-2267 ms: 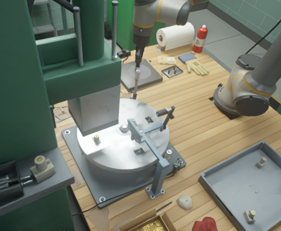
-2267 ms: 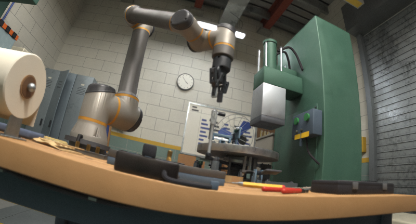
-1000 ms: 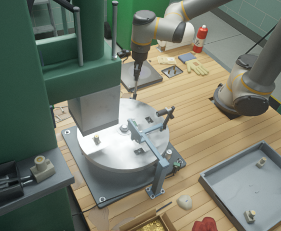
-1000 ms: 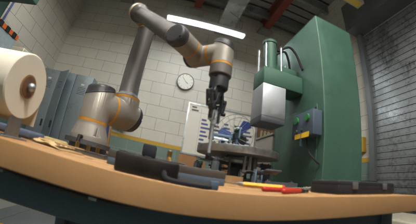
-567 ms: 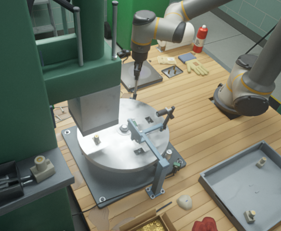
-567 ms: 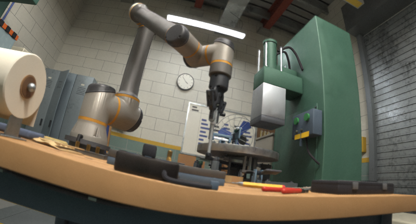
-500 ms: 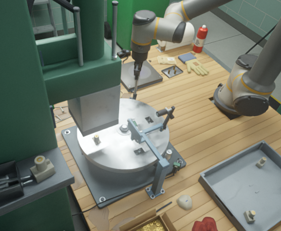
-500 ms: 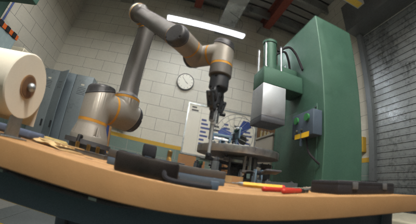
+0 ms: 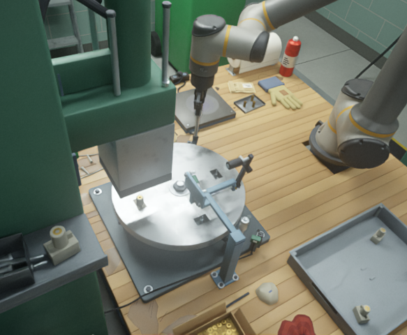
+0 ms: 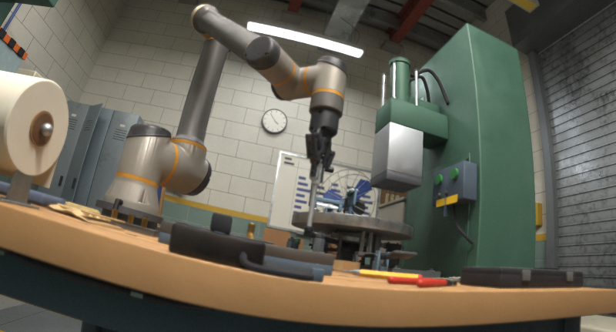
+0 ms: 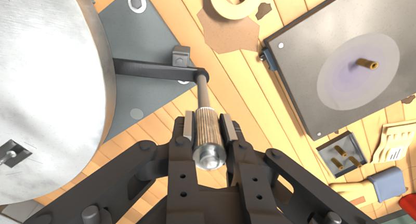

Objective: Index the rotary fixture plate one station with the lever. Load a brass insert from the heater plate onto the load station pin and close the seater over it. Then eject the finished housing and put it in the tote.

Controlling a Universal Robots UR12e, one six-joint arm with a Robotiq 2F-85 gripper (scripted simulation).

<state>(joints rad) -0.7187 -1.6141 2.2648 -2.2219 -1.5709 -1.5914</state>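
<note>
The index lever stands upright at the far edge of the round fixture plate, and my gripper is closed around its knurled handle from above. The lever's dark arm runs under the plate's rim. A brass insert stands on the heater plate just beyond the lever. On the fixture plate a pin with a brass tip stands under the press head. The blue seater arm with its black handle reaches over the plate. The grey tote sits at the bench's right and holds three housings.
The green press overhangs the plate's left side, close to my wrist. A small tray with three brass inserts, a glove and a red can lie beyond the heater plate. A housing sits on the press shelf.
</note>
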